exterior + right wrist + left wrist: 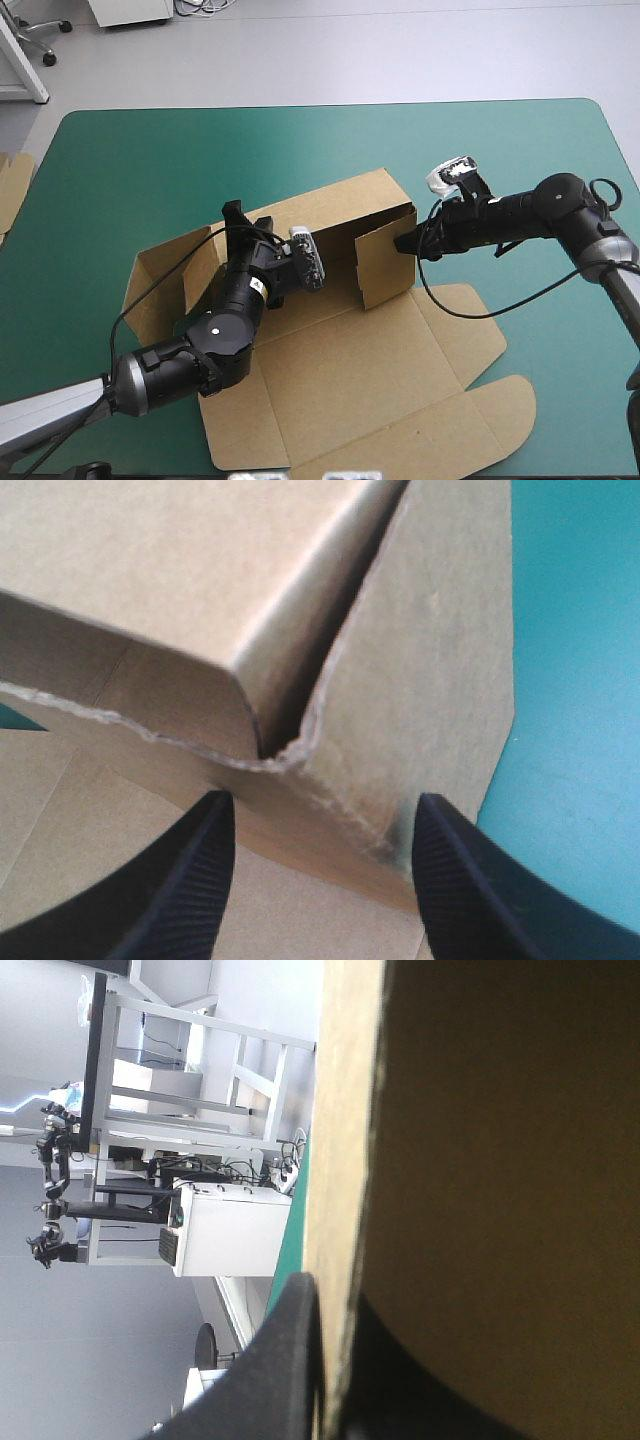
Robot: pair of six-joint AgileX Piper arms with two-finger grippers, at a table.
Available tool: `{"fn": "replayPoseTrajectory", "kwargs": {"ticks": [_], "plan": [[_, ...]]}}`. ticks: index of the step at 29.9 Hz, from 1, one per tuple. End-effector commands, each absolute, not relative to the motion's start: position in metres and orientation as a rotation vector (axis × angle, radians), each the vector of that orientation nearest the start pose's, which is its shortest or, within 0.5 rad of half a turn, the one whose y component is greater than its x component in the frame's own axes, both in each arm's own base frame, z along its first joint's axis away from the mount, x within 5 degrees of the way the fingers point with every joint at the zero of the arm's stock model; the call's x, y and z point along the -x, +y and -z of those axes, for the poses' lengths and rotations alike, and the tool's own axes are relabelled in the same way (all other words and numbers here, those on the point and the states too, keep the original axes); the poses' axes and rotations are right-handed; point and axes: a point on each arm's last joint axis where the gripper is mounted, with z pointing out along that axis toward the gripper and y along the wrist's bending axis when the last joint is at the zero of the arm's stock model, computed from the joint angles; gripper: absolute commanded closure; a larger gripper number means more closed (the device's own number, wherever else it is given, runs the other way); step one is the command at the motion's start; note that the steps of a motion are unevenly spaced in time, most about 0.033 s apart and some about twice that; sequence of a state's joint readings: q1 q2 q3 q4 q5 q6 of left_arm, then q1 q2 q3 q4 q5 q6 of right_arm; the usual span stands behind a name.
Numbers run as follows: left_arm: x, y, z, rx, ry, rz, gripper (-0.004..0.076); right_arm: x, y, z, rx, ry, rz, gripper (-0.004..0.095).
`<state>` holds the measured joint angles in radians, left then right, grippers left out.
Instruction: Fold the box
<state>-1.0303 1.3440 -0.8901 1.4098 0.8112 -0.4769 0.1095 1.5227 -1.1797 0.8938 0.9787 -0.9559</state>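
Box (340,385) wall pinched in left claw (243,215) | corner just ahead of wide-spread right claw (322,815)

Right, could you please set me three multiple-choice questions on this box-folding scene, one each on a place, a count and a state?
1. Where is the right gripper? A) at the upright end flap of the box; B) at the box's opposite end; C) raised high above the box.
2. How many grippers are clamped on the box? A) none; B) one; C) two.
3. The box's long back wall is: A) lying flat; B) raised; C) torn off.

Answers:
1 A: its jaws stand apart just before the flap in the right wrist view.
2 B: only the left gripper has board between its jaws.
3 B: in the high view it stands up from the front part of the box, which lies flat.
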Motion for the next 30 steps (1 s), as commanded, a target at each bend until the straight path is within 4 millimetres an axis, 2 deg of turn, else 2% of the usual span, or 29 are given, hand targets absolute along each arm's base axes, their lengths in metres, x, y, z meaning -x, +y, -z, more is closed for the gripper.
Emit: {"fn": "replayPoseTrajectory", "kwargs": {"ticks": [1, 23, 30], "plan": [[-0.193, -0.200, -0.322, -1.240, 1.499, -0.661, 0.0738, -0.300, 0.096, -0.328, 0.757, 2.177, -0.755, 0.0404], [-0.193, -0.200, -0.321, -1.236, 1.524, -0.644, 0.0738, -0.306, 0.128, -0.331, 0.791, 2.054, -0.528, 0.0404], [-0.193, -0.200, -0.321, -1.234, 1.525, -0.643, 0.0738, -0.312, 0.127, -0.335, 0.745, 1.998, -0.446, 0.0404]]}}
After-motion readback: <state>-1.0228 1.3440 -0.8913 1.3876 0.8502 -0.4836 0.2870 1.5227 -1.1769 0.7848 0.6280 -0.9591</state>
